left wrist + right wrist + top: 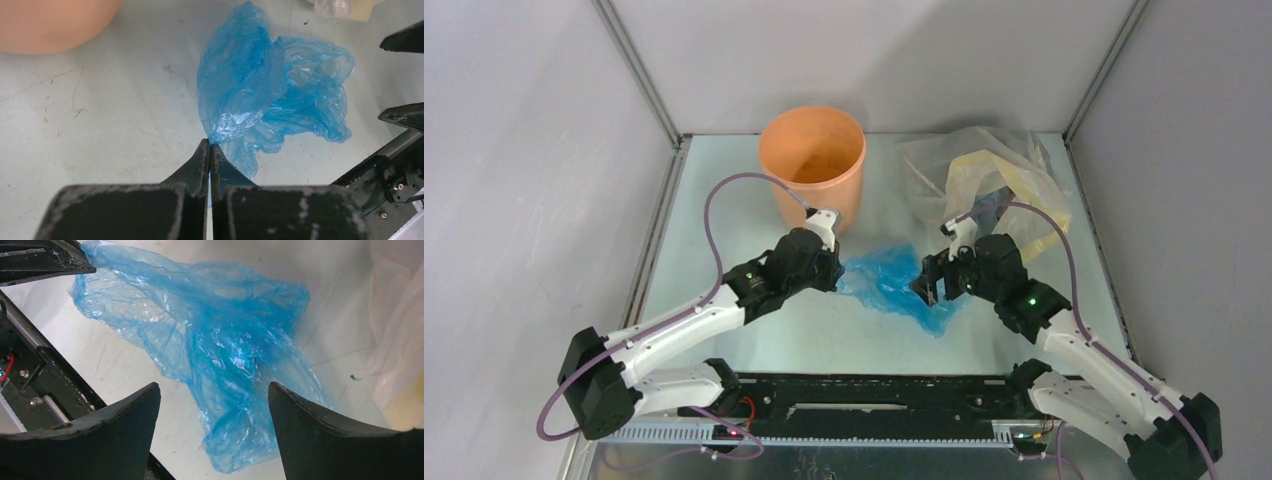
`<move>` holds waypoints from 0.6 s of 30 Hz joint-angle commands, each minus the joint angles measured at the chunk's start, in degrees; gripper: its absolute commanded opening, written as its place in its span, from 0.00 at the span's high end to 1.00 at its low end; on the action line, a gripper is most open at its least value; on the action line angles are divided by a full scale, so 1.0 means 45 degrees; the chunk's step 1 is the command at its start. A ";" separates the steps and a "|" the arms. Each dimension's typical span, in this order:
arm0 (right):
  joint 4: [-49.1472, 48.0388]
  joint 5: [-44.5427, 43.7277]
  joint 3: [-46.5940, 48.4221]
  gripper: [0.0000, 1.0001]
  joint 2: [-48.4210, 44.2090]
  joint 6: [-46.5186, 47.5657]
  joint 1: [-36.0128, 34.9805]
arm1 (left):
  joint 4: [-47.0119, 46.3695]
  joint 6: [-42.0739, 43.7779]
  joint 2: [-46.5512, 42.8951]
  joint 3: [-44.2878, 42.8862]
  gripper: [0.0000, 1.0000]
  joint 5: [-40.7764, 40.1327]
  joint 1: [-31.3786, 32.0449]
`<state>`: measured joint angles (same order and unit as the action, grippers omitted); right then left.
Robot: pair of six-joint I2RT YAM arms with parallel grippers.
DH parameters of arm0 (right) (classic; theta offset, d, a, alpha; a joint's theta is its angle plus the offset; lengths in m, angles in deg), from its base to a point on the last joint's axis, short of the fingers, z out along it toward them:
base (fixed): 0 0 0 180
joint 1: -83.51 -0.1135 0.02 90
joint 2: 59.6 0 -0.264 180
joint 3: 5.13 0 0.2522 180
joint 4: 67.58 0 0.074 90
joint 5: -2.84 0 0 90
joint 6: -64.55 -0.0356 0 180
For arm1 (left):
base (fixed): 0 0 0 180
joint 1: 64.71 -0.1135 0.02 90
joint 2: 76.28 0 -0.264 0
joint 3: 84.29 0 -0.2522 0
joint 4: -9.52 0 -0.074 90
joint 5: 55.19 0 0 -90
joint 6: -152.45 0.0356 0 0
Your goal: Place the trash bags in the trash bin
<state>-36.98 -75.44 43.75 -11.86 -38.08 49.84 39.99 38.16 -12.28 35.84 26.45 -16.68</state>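
Observation:
A crumpled light-blue trash bag lies on the table between my two grippers; it fills the left wrist view and the right wrist view. The orange-tan trash bin stands upright behind it to the left, its side showing in the left wrist view. My left gripper is shut on the bag's left edge; blue film shows between the jaws. My right gripper is open just above the bag's right side, its jaws wide apart.
A larger yellowish-clear plastic bag lies at the back right, close behind my right arm; its edge shows in the right wrist view. Grey walls and metal frame posts enclose the table. The black base rail runs along the near edge.

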 commanded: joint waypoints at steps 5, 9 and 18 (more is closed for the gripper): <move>-0.2587 0.1172 0.1097 0.20 0.2246 0.2184 -0.0048 | 0.0591 0.1004 -0.0435 -0.0626 1.00 -0.0427 0.0005; -0.3177 0.2265 0.1511 0.21 0.3758 0.2781 0.0397 | 0.0972 0.1220 -0.0259 -0.0684 1.00 -0.1365 0.0001; -0.3626 0.5184 0.2434 0.27 0.6316 0.4024 0.1444 | 0.0813 0.1382 0.0080 -0.0053 1.00 -0.2608 -0.0014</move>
<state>-49.83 -59.24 50.43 12.62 -24.68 56.75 44.69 42.27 -12.04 35.64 18.01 -16.66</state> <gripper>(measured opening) 0.747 0.003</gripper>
